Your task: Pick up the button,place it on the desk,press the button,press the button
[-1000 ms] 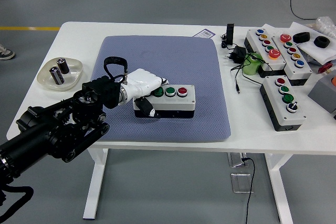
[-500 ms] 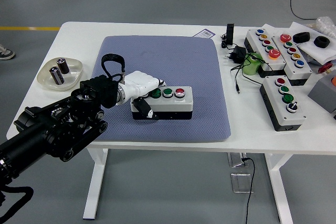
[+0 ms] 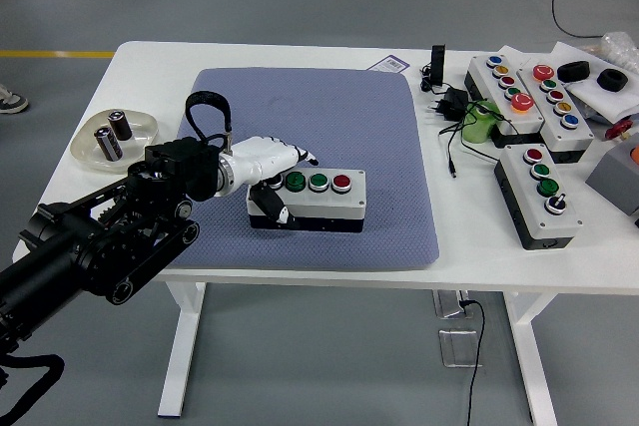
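Your left hand (image 3: 266,161) is open at the button box (image 3: 308,199) (long axis left-right, buttons up) on the blue mat (image 3: 310,107).

The scene is evenly and brightly lit, seemingly from overhead. Soft shadows are cast under the surface (image 3: 300,276) onto the floor. No strong glare is seen. Focus is held throughout, though the small buttons at far right are rendered coarsely.

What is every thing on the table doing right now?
Left hand: white, open at the left end of the button box.
Button box: flat on the blue mat, buttons up.
Batteries: lying in the dish.
Other button boxes: lying untouched at the table's right.
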Robot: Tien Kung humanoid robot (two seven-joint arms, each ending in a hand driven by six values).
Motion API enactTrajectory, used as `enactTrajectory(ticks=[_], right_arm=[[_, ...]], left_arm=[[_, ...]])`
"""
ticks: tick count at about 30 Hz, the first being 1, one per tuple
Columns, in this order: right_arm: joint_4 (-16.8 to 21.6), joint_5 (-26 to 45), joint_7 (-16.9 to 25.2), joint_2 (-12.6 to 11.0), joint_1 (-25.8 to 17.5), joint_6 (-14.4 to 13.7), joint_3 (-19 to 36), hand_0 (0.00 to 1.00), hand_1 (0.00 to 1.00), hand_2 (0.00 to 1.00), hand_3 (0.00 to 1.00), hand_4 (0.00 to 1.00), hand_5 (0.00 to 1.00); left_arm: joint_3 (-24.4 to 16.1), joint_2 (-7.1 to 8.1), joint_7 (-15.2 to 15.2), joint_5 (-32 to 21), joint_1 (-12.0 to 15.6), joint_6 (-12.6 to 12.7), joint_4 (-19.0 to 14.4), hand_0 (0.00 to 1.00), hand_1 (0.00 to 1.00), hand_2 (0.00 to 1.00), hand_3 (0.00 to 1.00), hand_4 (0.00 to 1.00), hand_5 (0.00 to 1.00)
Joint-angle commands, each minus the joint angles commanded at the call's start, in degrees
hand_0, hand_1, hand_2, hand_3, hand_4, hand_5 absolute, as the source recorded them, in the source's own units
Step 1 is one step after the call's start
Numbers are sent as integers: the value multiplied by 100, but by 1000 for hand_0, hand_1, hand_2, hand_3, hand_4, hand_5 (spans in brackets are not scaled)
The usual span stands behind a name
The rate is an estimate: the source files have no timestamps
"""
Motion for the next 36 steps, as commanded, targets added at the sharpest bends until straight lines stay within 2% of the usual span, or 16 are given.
enactTrajectory(ticks=[4, 7, 9, 10, 11, 15, 16, 19, 21, 22, 24, 27, 28, 30, 36], right_arm=[[0, -11, -1, 1, 2, -1, 3, 652, 566, 600, 640, 258, 258], [0, -4, 4, -1, 2, -3, 0, 652, 566, 600, 640, 258, 258], [0, 12, 10, -2, -2, -6, -4, 652, 566, 600, 640, 258, 258], [0, 14, 11, -1, -3, -8, -4, 652, 566, 601, 640, 257, 258], [0, 15, 11, -1, -3, -9, -5, 652, 566, 601, 640, 257, 258], [0, -11, 5, -3, -1, -8, 7, 652, 566, 601, 640, 257, 258], [0, -12, 3, -1, -2, -10, 11, 653, 566, 601, 639, 258, 257], [0, -5, 0, 0, -3, -11, 1, 653, 566, 601, 639, 258, 257], [0, 7, -4, 2, -5, -14, -9, 653, 566, 601, 639, 258, 257], [0, 9, -5, 2, -5, -14, -10, 652, 566, 600, 640, 258, 258], [0, 13, -7, 1, -11, -16, -15, 652, 566, 600, 640, 258, 258], [0, 6, -12, 1, -14, -17, -16, 652, 566, 600, 640, 258, 258], [0, 9, -13, 1, -14, -18, -23, 652, 566, 600, 640, 258, 258], [0, 29, -11, 1, -21, -21, -36, 652, 566, 600, 640, 258, 258], [0, 17, -14, -2, -34, -23, -38, 652, 566, 600, 640, 258, 258]], left_arm=[[-253, 26, 30, 68, 80, -154, -174, 998, 998, 998, 992, 998, 458], [-604, 38, 69, 183, 205, -435, -511, 998, 998, 998, 992, 998, 458], [-900, 55, 106, 233, 357, -592, -893, 998, 998, 998, 992, 998, 458], [-1039, 62, 140, 246, 413, -611, -1130, 998, 998, 998, 974, 998, 369], [-1106, 67, 157, 253, 437, -613, -1256, 998, 998, 998, 974, 998, 369], [-1310, 112, 601, 283, 528, -405, -2149, 998, 998, 998, 974, 998, 369], [-1312, 120, 744, 328, 531, -402, -2376, 673, 709, 746, 939, 820, 212], [-1273, 136, 1071, 399, 539, -425, -2836, 673, 709, 746, 939, 820, 212], [-1248, 135, 1275, 445, 538, -630, -3059, 673, 709, 746, 939, 820, 212], [-1233, 135, 1332, 443, 535, -707, -3106, 233, 203, 211, 889, 695, 2], [-1172, 132, 1430, 431, 526, -977, -3186, 233, 203, 211, 889, 695, 2], [-1045, 106, 1502, 481, 503, -1398, -3102, 233, 203, 211, 889, 695, 2], [-1017, 95, 1521, 488, 507, -1531, -3058, 101, 86, 103, 868, 620, 2], [-956, 73, 1556, 433, 520, -1705, -2964, 101, 86, 103, 868, 620, 2], [-817, 37, 1623, 364, 516, -1812, -2757, 65, 47, 74, 893, 607, 2]])
